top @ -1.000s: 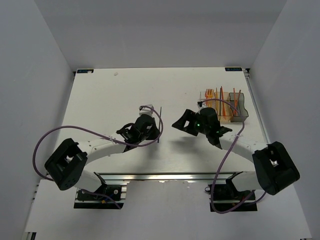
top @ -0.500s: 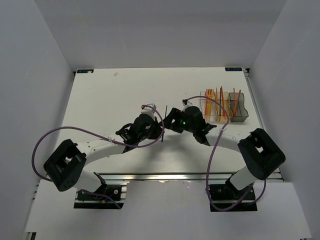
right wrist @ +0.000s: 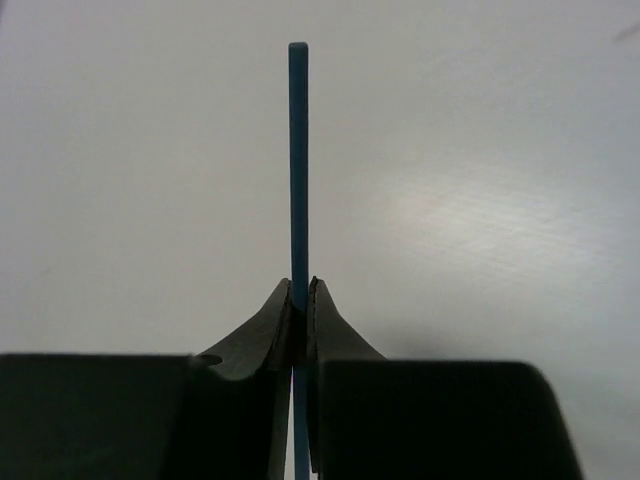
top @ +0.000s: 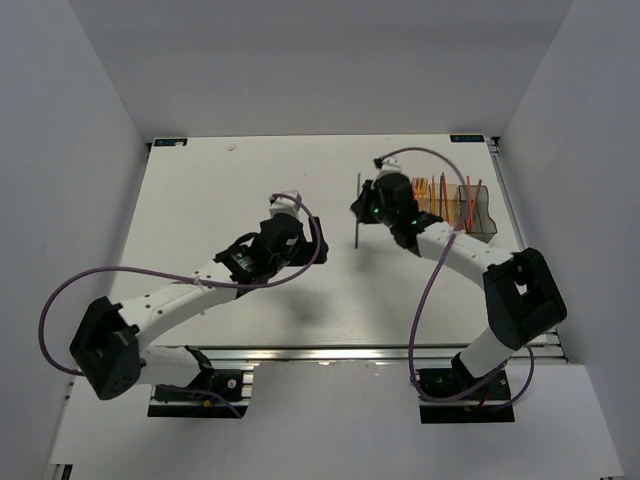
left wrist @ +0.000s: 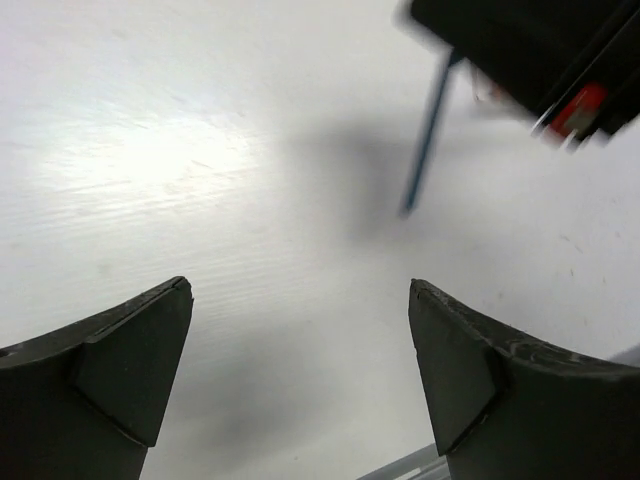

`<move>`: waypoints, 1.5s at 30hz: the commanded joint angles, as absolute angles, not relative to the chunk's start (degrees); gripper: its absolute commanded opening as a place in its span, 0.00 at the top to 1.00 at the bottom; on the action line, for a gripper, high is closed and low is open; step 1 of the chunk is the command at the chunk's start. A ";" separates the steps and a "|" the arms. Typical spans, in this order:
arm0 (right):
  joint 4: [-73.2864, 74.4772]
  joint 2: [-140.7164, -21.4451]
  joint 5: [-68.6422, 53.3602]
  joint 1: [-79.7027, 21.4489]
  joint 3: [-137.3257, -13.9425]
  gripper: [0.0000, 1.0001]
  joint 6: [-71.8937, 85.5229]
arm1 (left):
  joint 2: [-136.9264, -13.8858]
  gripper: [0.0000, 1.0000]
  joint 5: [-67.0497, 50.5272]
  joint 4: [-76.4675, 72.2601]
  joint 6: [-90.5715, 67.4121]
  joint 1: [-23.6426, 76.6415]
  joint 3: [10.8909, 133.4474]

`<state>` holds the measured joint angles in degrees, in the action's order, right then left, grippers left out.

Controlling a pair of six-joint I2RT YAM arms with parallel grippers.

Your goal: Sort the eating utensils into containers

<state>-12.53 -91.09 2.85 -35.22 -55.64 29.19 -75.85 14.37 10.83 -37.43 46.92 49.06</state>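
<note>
A dark blue stick-like utensil [right wrist: 298,150] is pinched upright between the tips of my right gripper [right wrist: 301,285], which is shut on it. From above, that stick [top: 357,232] hangs below the right gripper [top: 363,205], left of the containers [top: 484,226]. Several orange and red utensils [top: 440,195] stand in the row of bins. My left gripper [left wrist: 298,290] is open and holds nothing, over bare table. In its view the blue stick [left wrist: 425,135] hangs ahead under the right gripper [left wrist: 530,50]. The left gripper [top: 303,240] sits left of the stick, apart from it.
White walls close in the white table [top: 220,190] on the left, right and back. The right arm's purple cable [top: 430,290] loops over the table near the bins. A metal rail [top: 320,352] runs along the near edge.
The blue stick passed from the left gripper to the right one. The left gripper opened and rose. The right gripper shut on the stick and carried it back.
</note>
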 commanded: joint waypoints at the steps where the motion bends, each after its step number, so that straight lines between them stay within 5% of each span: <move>1: -3.26 -87.98 13.18 -26.22 -61.95 1.00 8.29 | -68.65 0.02 25.30 28.36 -34.28 47.02 55.71; 8: -2.77 -90.35 18.01 -5.74 -69.70 1.00 -6.31 | -57.75 0.02 34.71 37.89 -26.38 47.02 51.62; 32: -20.22 -102.48 16.08 5.27 -62.23 0.99 -10.11 | -53.88 0.02 29.71 35.33 -24.61 47.02 48.08; 35: -19.60 -103.18 16.00 5.80 -61.96 0.77 -9.14 | -53.44 0.02 29.71 35.25 -24.52 46.93 47.99; 38: -19.16 -102.92 16.00 5.80 -61.96 0.70 -8.44 | -53.26 0.02 30.23 35.33 -24.35 47.02 47.99; 45: -14.16 -97.30 14.51 5.80 -66.88 0.11 -5.98 | -53.87 0.02 35.68 35.95 -26.19 46.24 48.51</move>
<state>-15.07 -102.32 15.70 5.56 -62.46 -7.35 -54.33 31.99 35.62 -25.30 46.81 48.38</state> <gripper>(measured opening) 0.849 0.981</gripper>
